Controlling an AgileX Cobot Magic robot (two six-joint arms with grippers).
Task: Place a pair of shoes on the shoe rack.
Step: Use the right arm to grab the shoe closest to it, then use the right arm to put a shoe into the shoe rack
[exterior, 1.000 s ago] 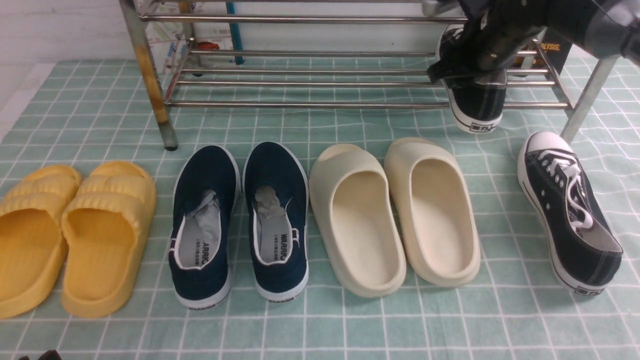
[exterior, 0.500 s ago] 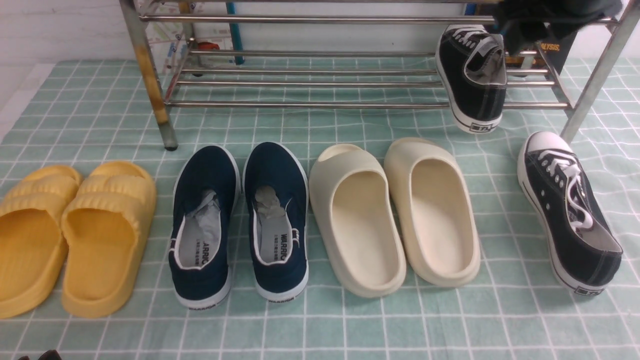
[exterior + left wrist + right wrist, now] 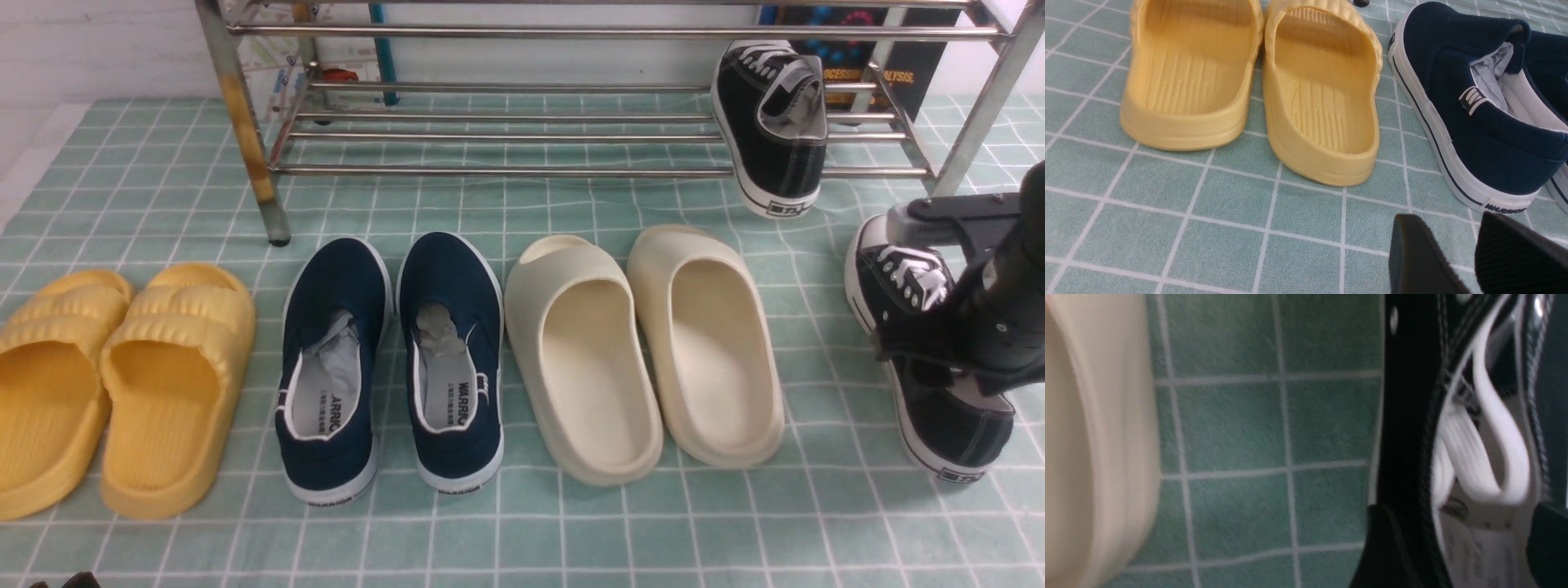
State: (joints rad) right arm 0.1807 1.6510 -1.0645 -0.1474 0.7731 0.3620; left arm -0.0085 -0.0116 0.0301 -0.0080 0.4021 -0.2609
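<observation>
One black sneaker (image 3: 771, 131) with white laces rests on the lower bars of the chrome shoe rack (image 3: 506, 171), near the rack's right end, heel hanging over the front bar. The other black sneaker (image 3: 955, 425) lies on the checked cloth at the far right. My right gripper (image 3: 931, 359) is low over its middle, open. In the right wrist view the right gripper (image 3: 1459, 547) straddles this sneaker (image 3: 1404, 416), with the tongue and laces between the fingers. My left gripper (image 3: 1447, 228) hovers open over the cloth with nothing in it, close to the heel of a navy shoe.
On the cloth in front of the rack lie yellow slides (image 3: 122, 384), navy slip-on shoes (image 3: 392, 367) and cream slides (image 3: 645, 351) in a row. The rack's right leg (image 3: 980, 114) stands just behind my right arm. A dark box (image 3: 890, 49) sits behind the rack.
My right arm let go of the sneaker on the rack, left the rack and came down onto the sneaker on the cloth. The racked sneaker stayed put.
</observation>
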